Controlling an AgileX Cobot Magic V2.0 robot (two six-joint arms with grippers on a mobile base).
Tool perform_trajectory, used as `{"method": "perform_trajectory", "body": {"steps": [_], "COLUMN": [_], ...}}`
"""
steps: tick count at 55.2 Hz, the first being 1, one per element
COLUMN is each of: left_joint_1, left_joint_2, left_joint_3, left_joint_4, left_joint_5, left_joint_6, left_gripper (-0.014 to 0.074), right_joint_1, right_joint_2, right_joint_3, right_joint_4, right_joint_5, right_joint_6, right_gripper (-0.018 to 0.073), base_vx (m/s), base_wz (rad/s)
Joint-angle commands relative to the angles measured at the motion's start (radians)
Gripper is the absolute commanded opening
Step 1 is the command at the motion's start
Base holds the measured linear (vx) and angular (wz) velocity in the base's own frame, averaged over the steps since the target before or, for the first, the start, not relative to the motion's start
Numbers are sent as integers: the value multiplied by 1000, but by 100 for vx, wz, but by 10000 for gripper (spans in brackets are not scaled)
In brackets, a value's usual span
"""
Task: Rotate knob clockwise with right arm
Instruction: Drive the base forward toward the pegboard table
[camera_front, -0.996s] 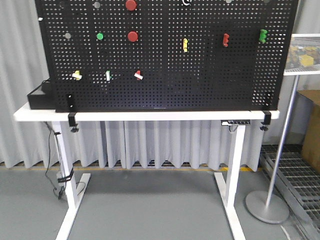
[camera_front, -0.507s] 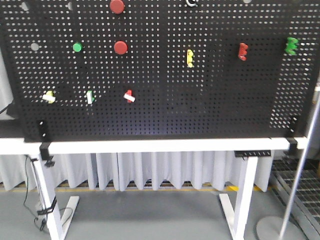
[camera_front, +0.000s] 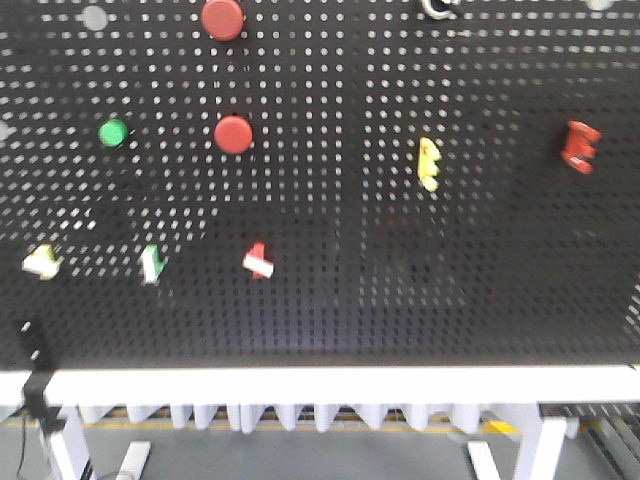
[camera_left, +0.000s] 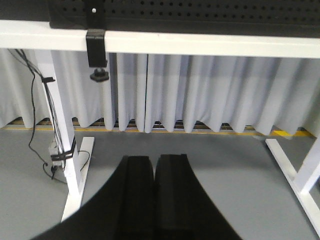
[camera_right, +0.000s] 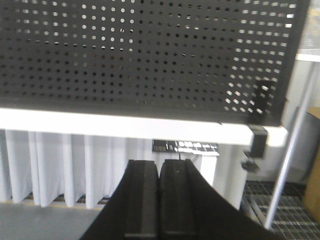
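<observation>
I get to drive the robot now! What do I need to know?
Left end effector: shut, empty, low in front of the table.
Right end effector: shut, empty, facing the pegboard, touching nothing.
Knob: probably the pale ring cut off at the front view's top edge, above the yellow lever.
Done: no grasp yet.
To do: raise the right arm, grip the knob, turn it clockwise.

The pegboard (camera_front: 400, 300) is a matt black perforated sheet, seemingly metal. The red buttons (camera_front: 233, 134) look like smooth plastic with a dull sheen. The surface (camera_front: 300, 385) has a smooth white painted finish. The curtain (camera_left: 200, 95) is pleated white cloth and the floor (camera_left: 225, 165) matt grey. The left pincer (camera_left: 156, 165) and right pincer (camera_right: 159, 170) look like matt black plastic.
</observation>
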Motion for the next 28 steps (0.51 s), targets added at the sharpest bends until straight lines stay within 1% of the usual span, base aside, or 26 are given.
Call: {"method": "perform_trajectory", "body": {"steps": [1, 17, 28], "left_joint_1": [2, 2, 2], "left_joint_2": [-10, -10, -10], "left_joint_3": [10, 10, 10], "left_joint_4": [-6, -6, -6], "left_joint_5": [-79, -79, -79], "left_joint_6": [-5, -5, -5], "left_gripper": [-6, -6, -6], "right_joint_1": [-8, -8, -8], "right_joint_2": [-10, -10, -10], "right_joint_3": [5, 5, 5], "right_joint_4": [-9, -9, -9], "right_joint_5": [-81, -81, -81], "right_joint_6": [-9, -9, -9], "right_gripper": [33, 33, 33], "base_vx": [38, 34, 26], "base_wz": [2, 0, -3]}}
